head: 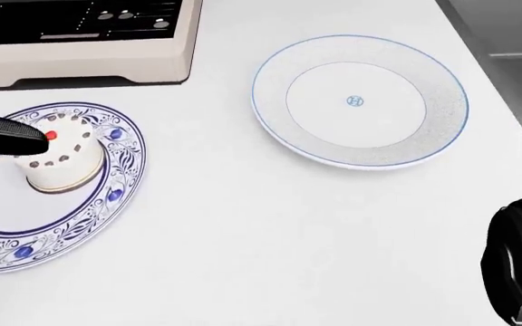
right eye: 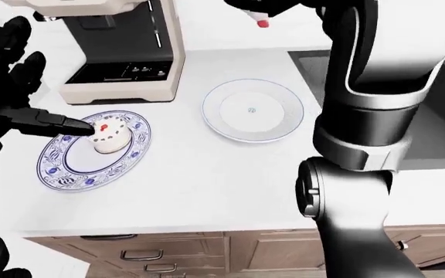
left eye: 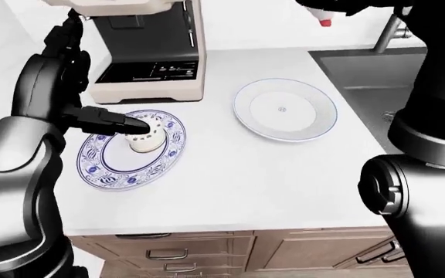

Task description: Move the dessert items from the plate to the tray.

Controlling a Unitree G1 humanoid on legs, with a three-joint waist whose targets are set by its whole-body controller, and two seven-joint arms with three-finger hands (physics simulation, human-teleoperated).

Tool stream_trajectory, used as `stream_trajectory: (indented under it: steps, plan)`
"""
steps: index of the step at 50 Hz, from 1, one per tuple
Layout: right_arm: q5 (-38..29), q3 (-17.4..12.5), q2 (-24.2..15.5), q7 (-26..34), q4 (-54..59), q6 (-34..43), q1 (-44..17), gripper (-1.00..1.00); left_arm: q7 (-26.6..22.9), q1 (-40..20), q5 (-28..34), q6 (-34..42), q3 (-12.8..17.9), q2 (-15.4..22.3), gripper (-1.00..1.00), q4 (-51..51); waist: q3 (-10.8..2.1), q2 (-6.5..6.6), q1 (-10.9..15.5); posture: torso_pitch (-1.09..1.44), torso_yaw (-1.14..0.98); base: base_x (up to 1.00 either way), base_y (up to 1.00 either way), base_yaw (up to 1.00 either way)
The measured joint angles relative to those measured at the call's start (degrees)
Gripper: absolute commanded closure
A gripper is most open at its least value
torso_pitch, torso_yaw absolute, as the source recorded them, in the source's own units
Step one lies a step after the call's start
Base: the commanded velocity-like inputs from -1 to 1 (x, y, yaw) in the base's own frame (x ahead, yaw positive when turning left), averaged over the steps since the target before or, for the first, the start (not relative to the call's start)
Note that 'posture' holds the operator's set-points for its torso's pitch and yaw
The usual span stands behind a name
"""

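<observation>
Right hand [right eye: 272,7]: raised to the top edge of both eye views, above the white plate; fingers look closed around a pink and red item, but the hand is cropped, so I cannot tell the grasp for sure.
Held item [right eye: 262,22]: only a pink tip with a red end shows below the right hand; the head view does not show it at all.
White plate [head: 442,129]: blue-rimmed, bare, with a small blue mark at its centre; it lies below the right hand on the white counter [head: 243,258].
Left hand [left eye: 103,119]: fingers spread and released, one dark finger [head: 7,136] at the left edge of the small cake; whether it touches is unclear.
Small cake [head: 61,159]: white, dotted, with a red spot on top, upright on the blue-patterned plate [head: 107,217], right at the left fingertip.
Head view only: a close look at both plates and the coffee machine's base.
Eye views only: more of the coffee machine [left eye: 149,52], the sink [left eye: 385,69] right of the white plate, and cabinet drawers [left eye: 168,255] below the counter.
Right arm: fills the right side of the right-eye view.
</observation>
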Motion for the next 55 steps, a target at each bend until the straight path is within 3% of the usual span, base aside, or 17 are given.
stream_trajectory:
  steps: [1,4,6,7,8,10,14,22,34,55]
  plan:
    - [0.3,0.0,0.0,-0.4,-0.4,0.5,-0.1,1.0,-0.6,-0.7,0.4,0.4,-0.3,0.1,-1.0,0.2,-0.04,-0.07,0.0,0.0,0.0,0.0,0.0,0.0]
    - [-0.9,4.6,-2.3,0.2,-2.8,2.6,1.8,1.0,-2.4,-3.1,1.9,1.7,-1.8,0.3,-1.0,0.0,-0.39,-0.37,-0.1,0.0,0.0,0.0,0.0,0.0]
    - [-2.1,5.6,-2.0,1.8,-2.8,3.1,2.5,1.0,-3.7,-3.8,3.0,2.3,-2.5,0.5,-1.0,-0.7,-0.44,-0.32,-0.2,0.0,0.0,0.0,0.0,0.0]
    - [-2.6,5.0,-1.2,2.5,-2.5,3.4,2.4,1.0,-4.6,-4.0,3.6,2.8,-2.8,0.8,-1.0,-1.1,-0.38,-0.25,-0.2,0.0,0.0,0.0,0.0,0.0]
    - [-2.7,1.7,1.6,1.9,-1.8,4.4,1.7,1.0,-5.5,-4.1,4.1,3.4,-2.9,1.1,-1.0,-1.3,-0.27,-0.1,-0.4,0.0,0.0,0.0,0.0,0.0]
    - [-2.4,1.5,1.3,1.3,-1.8,4.4,1.8,1.0,-7.7,-4.2,5.1,4.3,-3.9,1.4,-1.0,-1.8,-0.28,0.07,-0.1,0.0,0.0,0.0,0.0,0.0]
    - [-0.6,-1.9,2.8,-2.3,-0.3,2.6,1.2,1.0,-11.4,-2.7,8.4,4.1,-5.2,1.2,-1.0,-2.2,-0.17,0.2,0.0,0.0,0.0,0.0,0.0,0.0]
    - [4.2,-0.7,0.4,-7.7,1.2,0.0,0.4,1.0,-15.8,-1.7,16.9,-1.6,-7.2,-3.0,-1.0,3.0,-0.31,-0.35,0.0,0.0,0.0,0.0,0.0,0.0]
    - [6.5,0.3,-0.2,-8.7,2.6,-2.2,0.3,1.0,-15.4,-0.3,22.4,-11.4,-5.0,-8.2,-1.0,11.3,-0.5,-1.03,0.2,0.0,0.0,0.0,0.0,0.0]
    - [7.0,0.4,-0.6,-9.4,3.2,-3.4,-0.3,1.0,-14.8,3.0,24.3,-16.1,-5.1,-9.1,-1.0,14.0,-0.67,-1.02,0.3,0.0,0.0,0.0,0.0,0.0]
